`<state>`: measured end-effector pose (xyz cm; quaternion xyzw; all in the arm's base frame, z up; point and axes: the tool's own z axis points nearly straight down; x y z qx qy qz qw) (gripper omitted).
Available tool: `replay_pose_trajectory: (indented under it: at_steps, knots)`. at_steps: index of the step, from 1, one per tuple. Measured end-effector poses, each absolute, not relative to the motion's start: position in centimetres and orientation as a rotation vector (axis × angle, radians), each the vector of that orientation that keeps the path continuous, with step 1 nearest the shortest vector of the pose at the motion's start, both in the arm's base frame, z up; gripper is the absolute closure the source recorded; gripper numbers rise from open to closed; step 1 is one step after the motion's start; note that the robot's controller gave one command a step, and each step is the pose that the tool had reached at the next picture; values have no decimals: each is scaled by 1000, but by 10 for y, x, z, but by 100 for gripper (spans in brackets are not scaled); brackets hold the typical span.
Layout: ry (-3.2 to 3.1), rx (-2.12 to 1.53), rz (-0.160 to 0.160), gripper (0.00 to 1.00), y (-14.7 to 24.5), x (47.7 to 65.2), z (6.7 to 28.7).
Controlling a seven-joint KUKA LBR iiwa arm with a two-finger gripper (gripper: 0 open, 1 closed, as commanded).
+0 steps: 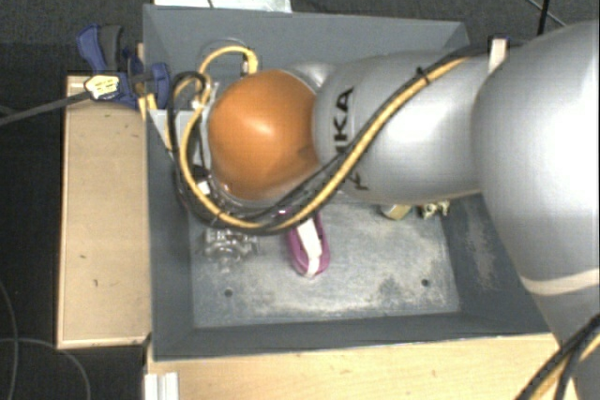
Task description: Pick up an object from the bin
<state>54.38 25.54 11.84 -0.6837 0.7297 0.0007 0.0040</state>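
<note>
Silver arm (525,155) bends low across bin (169,295), putting hand (225,237) down at left floor; orange wrist cover (262,136) masks it, so width: cannot tell. Purple-white object (307,248) lies just beside, likely candidate.

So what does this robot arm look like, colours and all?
The arm is fat, rounded and silvery grey, built of smooth tube-like segments. Black lettering ending in "KA" runs down one segment. Its wrist wears a glossy orange dome cover. A yellow cable and black ones run along the arm and loop round the dome.
</note>
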Motion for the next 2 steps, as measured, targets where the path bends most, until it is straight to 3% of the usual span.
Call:
replay_pose_trajectory:
  at_steps: [1,2]
  knots:
    - [2292,-2134,3,100,257,545,124]
    - [2307,-2120,-1,100,257,546,158]
